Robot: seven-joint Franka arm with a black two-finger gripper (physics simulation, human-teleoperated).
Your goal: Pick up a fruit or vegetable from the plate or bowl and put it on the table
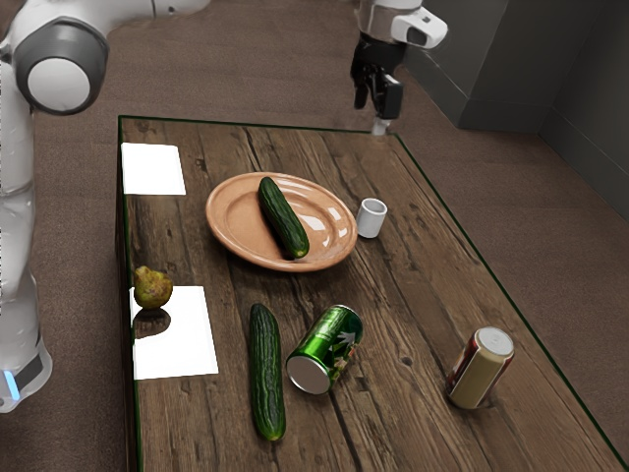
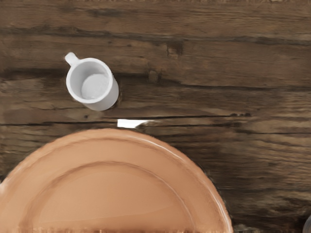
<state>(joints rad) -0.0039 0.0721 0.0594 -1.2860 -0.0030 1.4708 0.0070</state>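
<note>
Reaching over the far end of a wood table [image 1: 418, 295], exterior view: Franka arm w/ black end effector [image 1: 374, 110] held high, fingers apart, nothing seen btwn them; the height prob. lets it travel w/o knocking things. A small pale item [image 1: 381, 127] below it can't be ID'd. Target, prob.: the cucumber [image 1: 283, 221] lying across the orange plate [image 1: 222, 224], within its rim, so lifting must come before any move sideways. A 2nd cucumber [image 1: 266, 374] is on bare wood, beside a green can [image 1: 329, 346] on its side. Pear [image 1: 152, 287] at exterior view's left, by a white sheet [image 1: 177, 339]; tan can [image 1: 480, 369] at right.

Wrist view: white mug [image 2: 92, 85], upright, near the plate but apart, handle pointing away from it; approach shd. keep clear of it.
</note>
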